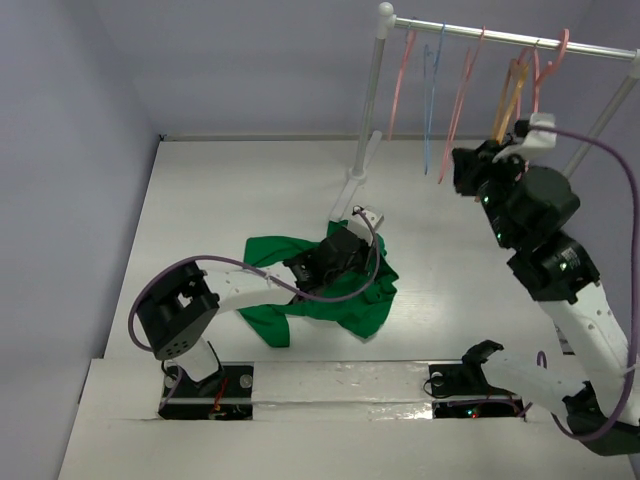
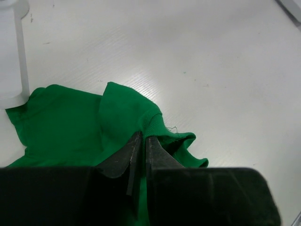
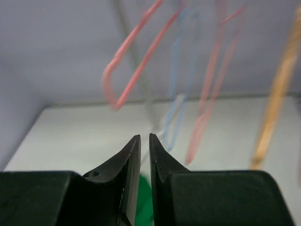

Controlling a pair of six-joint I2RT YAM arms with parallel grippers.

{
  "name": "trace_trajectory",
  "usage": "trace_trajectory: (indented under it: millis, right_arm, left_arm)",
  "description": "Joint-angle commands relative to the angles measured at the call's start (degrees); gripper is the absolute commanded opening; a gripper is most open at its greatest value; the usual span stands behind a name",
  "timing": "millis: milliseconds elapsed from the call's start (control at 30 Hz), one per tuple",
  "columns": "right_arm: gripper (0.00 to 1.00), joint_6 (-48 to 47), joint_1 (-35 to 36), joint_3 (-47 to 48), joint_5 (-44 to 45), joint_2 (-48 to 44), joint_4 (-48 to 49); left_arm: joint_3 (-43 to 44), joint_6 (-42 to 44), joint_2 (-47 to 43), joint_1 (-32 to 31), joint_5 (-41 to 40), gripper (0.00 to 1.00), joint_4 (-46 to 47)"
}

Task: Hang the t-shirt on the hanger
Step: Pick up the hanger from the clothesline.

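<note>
The green t-shirt (image 1: 350, 300) lies crumpled on the table in front of the arms. My left gripper (image 1: 322, 272) is down on it. In the left wrist view the gripper (image 2: 142, 136) is shut on a fold at the ribbed collar of the t-shirt (image 2: 70, 122). The salmon-pink hanger (image 1: 553, 58) hangs at the right end of the rail, partly behind my right arm. My right gripper (image 1: 465, 170) is raised just left of it. In the right wrist view the right gripper (image 3: 145, 136) is slightly open and empty.
A white clothes rail (image 1: 500, 35) on a post (image 1: 365, 120) stands at the back. It carries thin pink hangers (image 1: 400, 70), a thin blue hanger (image 1: 430, 90) and an orange-tan wooden hanger (image 1: 510, 95). The post's base (image 2: 11, 56) stands by the shirt.
</note>
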Motion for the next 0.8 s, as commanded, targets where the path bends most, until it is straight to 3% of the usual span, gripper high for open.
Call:
trace_trajectory:
  millis: [0,67,200,233,333,533,767]
  right_arm:
    - [0.21,-8.91,-9.5,10.45,10.43,6.45,0.52]
    - [0.26,-7.6,-18.79,14.35,8.49,11.46,-1.06]
    - [0.44,-6.11,-27.69,18.49,6.48,16.21,-1.41]
    - [0.53,-5.92,-28.77,20.41,5.94,17.09,-1.59]
    - [0.62,-6.97,-33.16,24.19,4.36,21.57,-3.87]
    - [0.61,-6.81,-39.49,30.88,-4.77,29.4,-8.01]
    - [0.54,-4.6,-41.35,34.84,-9.97,33.62,-12.14]
  left_arm:
    - [-1.4,-0.45,-4.83,0.12,0.94,0.0,4.89]
    - [-2.98,-0.45,-5.8,0.12,0.94,0.0,5.42]
    - [-4.39,-0.62,-7.21,0.12,0.59,0.0,6.47]
    - [-4.48,-0.62,-7.04,0.12,0.59,0.0,6.56]
    - [-4.66,-0.71,-6.43,0.12,1.38,0.0,7.0]
    - [-4.74,-1.06,-6.16,0.12,2.08,0.0,7.53]
    - [-4.57,-1.06,-5.72,0.12,2.35,0.0,7.62]
